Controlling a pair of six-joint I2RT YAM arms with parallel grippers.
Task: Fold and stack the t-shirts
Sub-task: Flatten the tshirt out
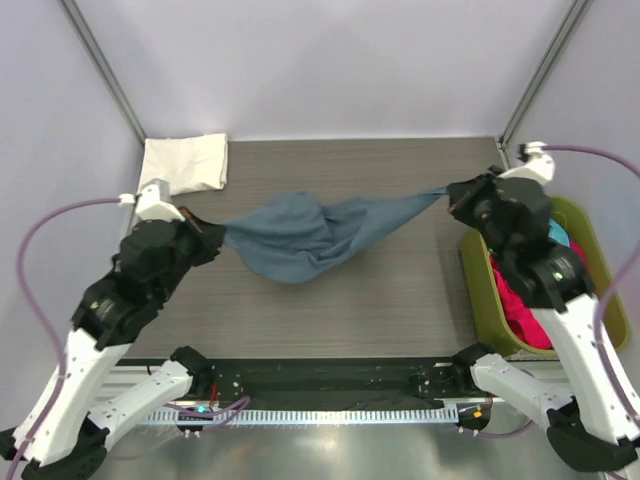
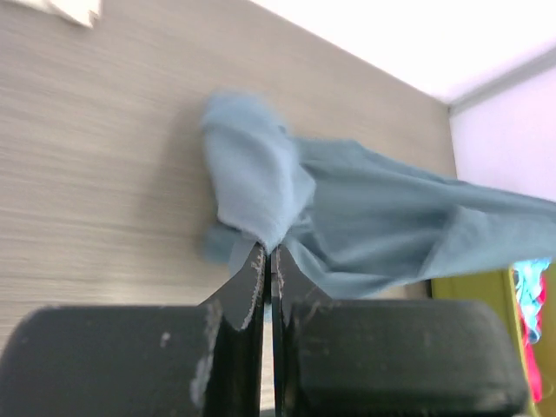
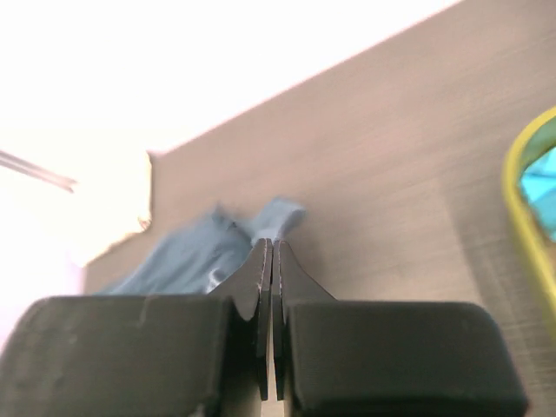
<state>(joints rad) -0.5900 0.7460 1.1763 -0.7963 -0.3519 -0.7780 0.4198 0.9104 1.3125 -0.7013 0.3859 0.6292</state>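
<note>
A dark slate-blue t-shirt (image 1: pixel 305 238) hangs stretched between both grippers over the middle of the table, sagging in a bunch. My left gripper (image 1: pixel 222 238) is shut on its left end; in the left wrist view the gripper (image 2: pixel 268 249) pinches the blue cloth (image 2: pixel 347 217). My right gripper (image 1: pixel 449 196) is shut on its right end; in the right wrist view the gripper (image 3: pixel 272 242) pinches the blue cloth (image 3: pixel 195 252). A folded cream-white t-shirt (image 1: pixel 186 163) lies at the back left corner. Pink-red (image 1: pixel 520 305) and turquoise (image 1: pixel 560 233) shirts lie in the bin.
An olive-green plastic bin (image 1: pixel 478 285) stands at the right edge of the table under the right arm; its rim shows in the right wrist view (image 3: pixel 521 226). Metal frame posts rise at both back corners.
</note>
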